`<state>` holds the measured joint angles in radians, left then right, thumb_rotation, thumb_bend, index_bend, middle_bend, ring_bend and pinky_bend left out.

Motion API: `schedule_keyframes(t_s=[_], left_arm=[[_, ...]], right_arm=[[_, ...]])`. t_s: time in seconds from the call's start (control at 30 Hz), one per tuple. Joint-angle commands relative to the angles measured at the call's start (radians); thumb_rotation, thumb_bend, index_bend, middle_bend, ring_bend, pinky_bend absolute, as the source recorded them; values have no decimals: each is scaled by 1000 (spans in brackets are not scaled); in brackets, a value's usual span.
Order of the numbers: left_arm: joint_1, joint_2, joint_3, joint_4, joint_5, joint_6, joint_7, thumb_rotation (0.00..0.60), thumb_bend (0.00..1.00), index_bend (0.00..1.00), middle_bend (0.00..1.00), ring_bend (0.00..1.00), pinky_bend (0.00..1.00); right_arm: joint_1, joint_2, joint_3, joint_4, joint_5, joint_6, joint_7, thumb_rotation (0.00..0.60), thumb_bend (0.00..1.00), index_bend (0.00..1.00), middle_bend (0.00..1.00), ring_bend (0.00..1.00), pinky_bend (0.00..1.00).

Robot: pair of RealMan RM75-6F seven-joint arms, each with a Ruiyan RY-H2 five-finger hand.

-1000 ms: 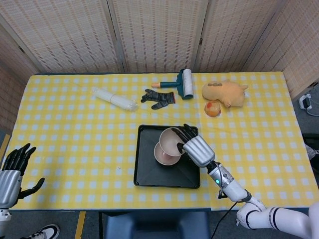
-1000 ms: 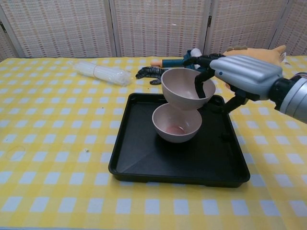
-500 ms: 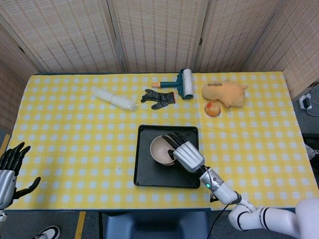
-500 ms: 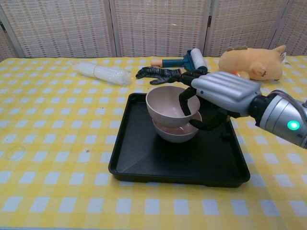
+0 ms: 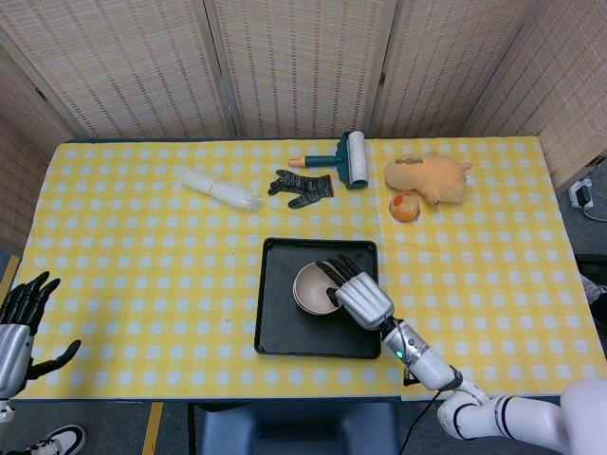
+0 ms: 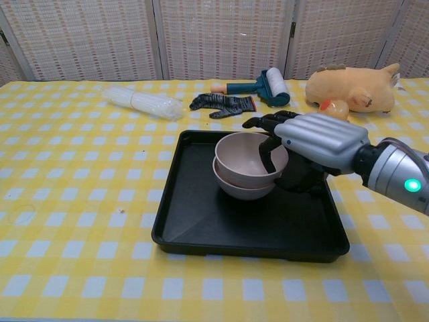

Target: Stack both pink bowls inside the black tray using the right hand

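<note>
Pink bowls: the upper bowl [image 6: 249,156] sits nested in the lower bowl [image 6: 242,187], both upright inside the black tray [image 6: 201,225], toward its far half.
Right hand: the right hand [image 6: 315,144] grips the upper bowl's rim, dark fingers [image 6: 270,151] hooked over the edge into the bowl.
Left hand: the left hand [image 5: 21,327] hangs off the table's near left corner, fingers spread, holding nothing.
Beyond the tray: a dark glove [image 5: 302,187], a lint roller [image 5: 347,159], a plush toy [image 5: 427,177] and clear plastic sleeve [image 5: 218,188] on the yellow checked cloth [image 5: 133,256].

Left of the lint roller [image 5: 348,158] I see a glove [image 5: 302,187], right of it a plush toy [image 5: 428,176].
</note>
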<state>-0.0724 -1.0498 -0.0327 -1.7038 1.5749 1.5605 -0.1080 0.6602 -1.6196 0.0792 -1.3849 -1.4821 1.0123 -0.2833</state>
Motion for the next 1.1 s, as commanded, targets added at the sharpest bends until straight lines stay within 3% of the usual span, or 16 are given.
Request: schedule_keyframes(t_s=[0.03,0.23,0.43,0.63,0.8,0.93,1.1], left_arm=[[1,1,-1,-1,-2,1,-1,600,272,0,0,55,42],[-2,0,0,1,1,-5,-3,600,269,0,0,55,42],[0,1,0,1,2,-1,-4,600,269,0,0,55,42],[0,0,2,0,-3,-9,7,600,268,0,0,55,42],[-7,-9,5,3,-6,-27,34,600,268,0,0,53,42],[-13,-19,7,7,-10,-42,55,600,268,0,0,51,41],[-20,-30,11,3,-14,-63,83,600,268,0,0,39,43]], right_arm=[[-1,2,3,-2,14,-3,-13,600,434,455,17,2,0],[-11,25,3,-29,27,11,-43,600,434,207,0,0,0],[-57,93,-19,-97,0,83,-31,600,435,151,0,0,0],[-184,241,-56,-243,-7,247,-2,600,435,118,0,0,0],[-302,400,-126,-348,12,331,21,600,434,68,0,0,0],[-409,466,-183,-367,14,425,27,600,433,21,0,0,0],[-513,488,-195,-328,11,534,128,600,435,13,0,0,0]])
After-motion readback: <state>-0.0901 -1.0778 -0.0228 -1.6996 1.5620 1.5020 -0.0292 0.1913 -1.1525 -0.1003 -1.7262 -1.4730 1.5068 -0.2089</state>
